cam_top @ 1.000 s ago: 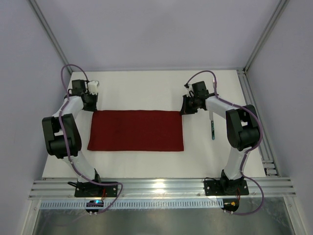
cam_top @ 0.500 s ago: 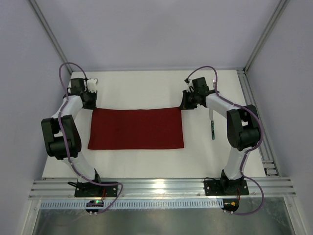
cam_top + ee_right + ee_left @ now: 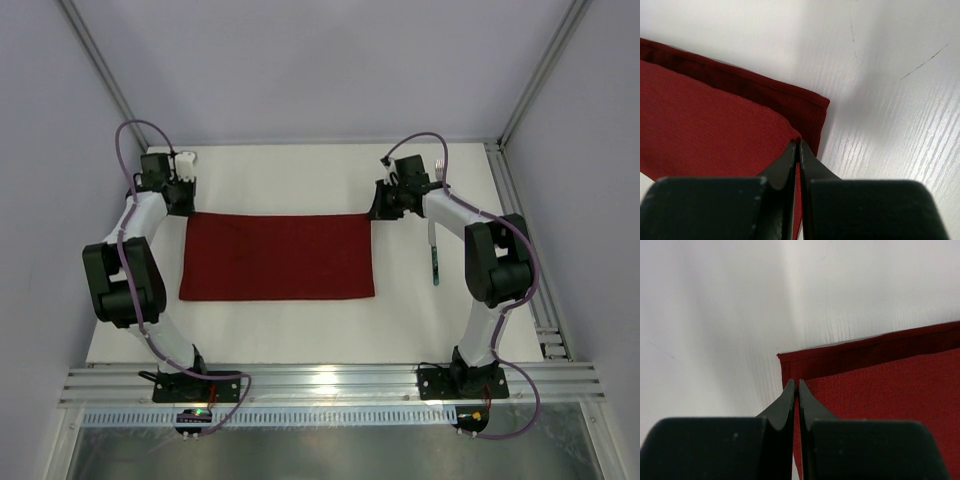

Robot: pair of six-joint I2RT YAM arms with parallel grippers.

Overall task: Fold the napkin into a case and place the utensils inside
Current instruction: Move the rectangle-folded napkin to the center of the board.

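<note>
Napkin [image 3: 277, 257] lies mid-table [image 3: 290, 180] as a dark red rectangle, long side running left to right, doubled over, its upper layer held up at the far corners. Both wrist views show an upper layer stopping just short of the hemmed lower layer along the far edge. Left gripper [image 3: 186, 206] is at the far left corner, holding the cloth up. In its wrist view [image 3: 795, 385] the jaws are closed, tips pinched on the upper layer just inside the corner, with the lower hem showing beyond. Right gripper [image 3: 375, 211] is at the far right corner. In its wrist view [image 3: 797, 144] the jaws are closed on the upper layer's corner, which rises to a small peak at the tips, and the lower layer's corner pokes out past them onto bare white table. Utensils sit right of the napkin and apart from it. A teal handle [image 3: 437, 267] with a silver shaft lies alongside the right arm [image 3: 490, 255]. A pronged silver tip [image 3: 438, 163] shows farther back, past the wrist. The arm covers what lies between, so I cannot tell how the pieces lie. Purple cables [image 3: 130, 140] loop over both arms. A metal rail [image 3: 330, 384] runs along the near edge, and pale walls close the cell.
</note>
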